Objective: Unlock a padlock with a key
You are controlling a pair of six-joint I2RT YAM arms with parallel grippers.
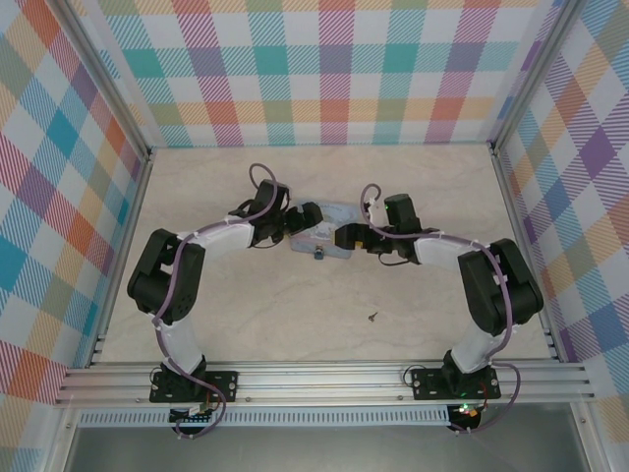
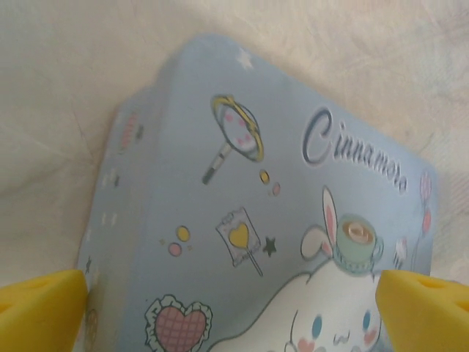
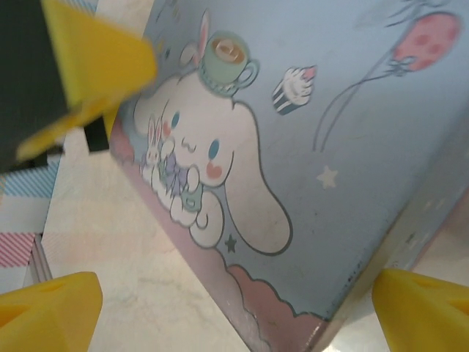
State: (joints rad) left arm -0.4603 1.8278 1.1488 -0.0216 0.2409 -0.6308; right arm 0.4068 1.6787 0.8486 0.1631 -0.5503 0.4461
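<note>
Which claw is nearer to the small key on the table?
Right. The right claw is at the tin, behind the key and slightly to its left. The left claw is at the tin too, but farther left and farther back.

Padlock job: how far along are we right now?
Done: nothing visible. The key lies alone on the table; the padlock hangs at the tin's front edge. In hand: left gripper and right gripper, both open, at the tin. Left: grasp key, unlock.
</note>
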